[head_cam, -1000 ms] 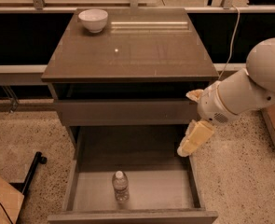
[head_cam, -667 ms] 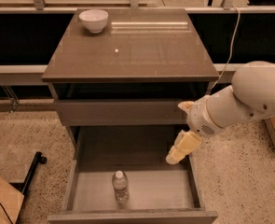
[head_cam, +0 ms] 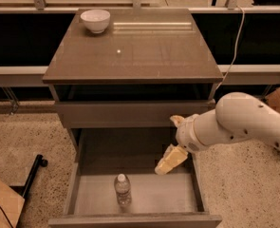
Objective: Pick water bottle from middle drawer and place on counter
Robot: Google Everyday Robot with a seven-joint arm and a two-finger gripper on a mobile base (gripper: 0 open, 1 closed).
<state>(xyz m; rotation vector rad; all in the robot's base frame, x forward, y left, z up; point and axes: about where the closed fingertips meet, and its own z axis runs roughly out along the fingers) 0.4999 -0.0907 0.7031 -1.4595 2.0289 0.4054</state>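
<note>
The water bottle stands upright on the pale floor of the pulled-out middle drawer, near its front, left of centre. My gripper is over the drawer's right rear part, up and to the right of the bottle and apart from it. Its pale yellow fingers are spread and hold nothing. The white arm comes in from the right. The counter is the glossy grey-brown top above.
A white bowl sits on the counter's back left corner. The shallower drawer above the open one is shut. A cardboard box and a black bar lie on the floor at left; another box is at right.
My arm and gripper have moved left and down, from beside the cabinet's right edge to over the right rear of the open drawer. The bottle has not moved.
</note>
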